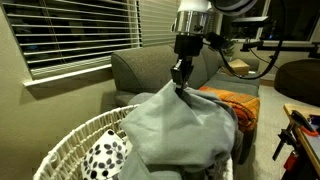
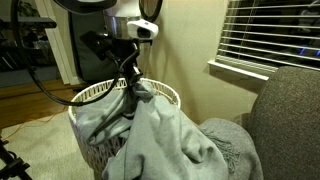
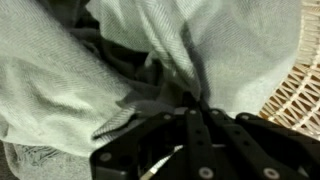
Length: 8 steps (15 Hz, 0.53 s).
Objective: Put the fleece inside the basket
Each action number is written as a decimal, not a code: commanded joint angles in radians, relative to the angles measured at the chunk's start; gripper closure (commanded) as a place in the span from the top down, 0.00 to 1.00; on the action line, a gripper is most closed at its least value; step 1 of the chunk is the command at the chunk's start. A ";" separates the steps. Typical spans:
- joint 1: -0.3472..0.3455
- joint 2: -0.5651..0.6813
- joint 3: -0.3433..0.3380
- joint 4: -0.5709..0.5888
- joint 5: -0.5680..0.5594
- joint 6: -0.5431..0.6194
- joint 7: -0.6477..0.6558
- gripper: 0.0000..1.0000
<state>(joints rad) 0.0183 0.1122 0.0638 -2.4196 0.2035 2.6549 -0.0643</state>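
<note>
The claw (image 1: 181, 80) is clenched on a bunched peak of the fleece (image 1: 185, 125) — held above the basket (image 1: 70, 130), its folds draping over the basket's rim.

No readable text, labels or numbers in any view. Fleece (image 1: 185, 125) and basket (image 1: 72, 138) look plain, unmarked.

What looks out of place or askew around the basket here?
The fleece is only partly in: pinched in the shut jaws of the gripper, it spills over the rim of the basket toward the sofa. Nothing looks damaged.
</note>
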 commanded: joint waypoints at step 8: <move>0.082 0.028 0.065 0.091 -0.061 -0.048 0.010 0.02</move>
<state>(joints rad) 0.0807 0.1222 0.1168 -2.3710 0.1729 2.6432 -0.0643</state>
